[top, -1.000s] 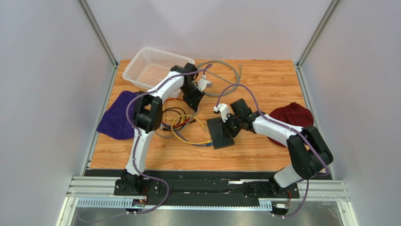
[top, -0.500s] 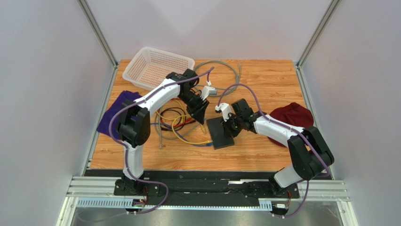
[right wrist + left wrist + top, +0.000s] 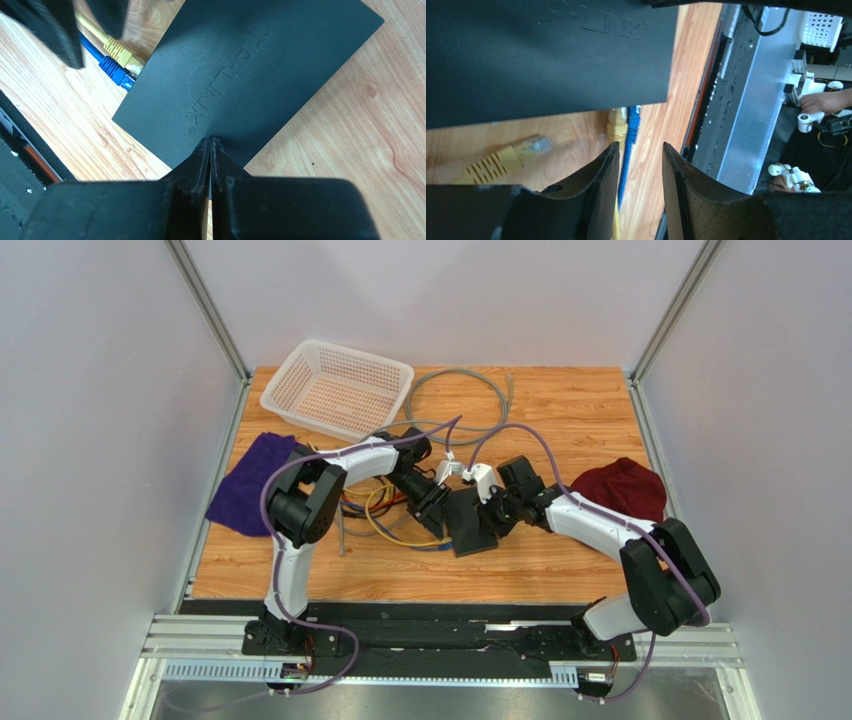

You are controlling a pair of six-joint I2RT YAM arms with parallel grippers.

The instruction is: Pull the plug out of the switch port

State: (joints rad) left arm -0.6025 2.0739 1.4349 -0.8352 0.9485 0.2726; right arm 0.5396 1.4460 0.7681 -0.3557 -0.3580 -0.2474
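The switch (image 3: 468, 528) is a flat black box lying on the wooden table, also seen in the left wrist view (image 3: 546, 55) and the right wrist view (image 3: 250, 70). A yellow plug (image 3: 617, 125) and a blue plug (image 3: 633, 119) sit side by side in its edge; they show again as the yellow plug (image 3: 124, 54) and blue plug (image 3: 114, 70). My left gripper (image 3: 640, 147) is open just short of those plugs, and the blue cable runs between its fingers without touching. My right gripper (image 3: 210, 141) is shut, its tips resting on the switch's top.
A loose yellow plug (image 3: 506, 157) lies on the wood beside the switch. Tangled cables (image 3: 375, 502) spread left of it. A white basket (image 3: 340, 390) and a grey cable loop (image 3: 460, 400) are at the back. A purple cloth (image 3: 250, 495) lies left, a maroon cloth (image 3: 620, 488) right.
My left arm has swung from beside the basket down toward the switch's plug edge, and its jaws have opened wider. The right gripper stays on the switch.
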